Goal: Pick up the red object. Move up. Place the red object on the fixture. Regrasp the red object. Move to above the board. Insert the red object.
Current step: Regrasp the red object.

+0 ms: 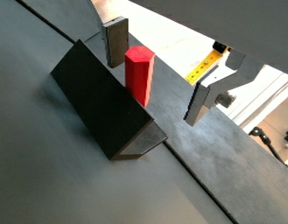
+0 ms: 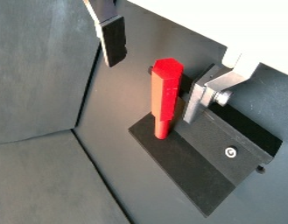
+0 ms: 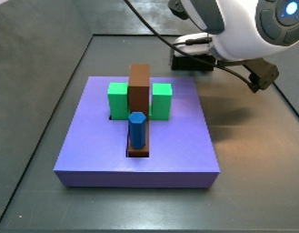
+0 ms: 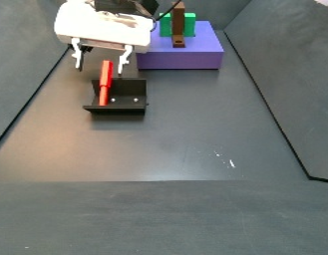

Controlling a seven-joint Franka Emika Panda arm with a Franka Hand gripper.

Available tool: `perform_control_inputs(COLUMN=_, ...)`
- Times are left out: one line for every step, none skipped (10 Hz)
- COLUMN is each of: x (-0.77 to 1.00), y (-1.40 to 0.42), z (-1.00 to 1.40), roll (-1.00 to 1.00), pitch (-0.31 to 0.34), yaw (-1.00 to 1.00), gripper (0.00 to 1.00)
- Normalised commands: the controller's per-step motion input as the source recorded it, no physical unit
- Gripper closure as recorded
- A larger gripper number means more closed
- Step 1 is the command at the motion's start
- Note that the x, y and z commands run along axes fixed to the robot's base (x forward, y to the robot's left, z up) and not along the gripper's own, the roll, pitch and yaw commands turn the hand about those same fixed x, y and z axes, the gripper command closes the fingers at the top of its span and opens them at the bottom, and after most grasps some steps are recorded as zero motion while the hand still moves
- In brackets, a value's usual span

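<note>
Red object (image 2: 166,96) between open gripper (image 2: 164,68) fingers — untouched

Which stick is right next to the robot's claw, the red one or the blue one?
The red object. It stands at a slant on the fixture, between the open fingers of the gripper. The blue peg stands far off on the board.
</note>
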Motion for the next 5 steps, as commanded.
perform_control_inputs(x=0.00, y=0.00, z=0.00, roll=0.00, pitch=0.000, yaw=0.00, gripper=1.00)
perform_control_inputs(x=0.00, y=0.00, z=0.00, roll=0.00, pitch=0.000, yaw=0.00, gripper=1.00)
perform_control_inputs(x=0.00, y=0.00, z=0.00, roll=0.00, pitch=0.000, yaw=0.00, gripper=1.00)
perform_control_inputs(x=0.00, y=0.00, z=0.00, roll=0.00, pitch=0.000, yaw=0.00, gripper=1.00)
perform_control_inputs(x=0.00, y=0.00, z=0.00, roll=0.00, pitch=0.000, yaw=0.00, gripper=1.00)
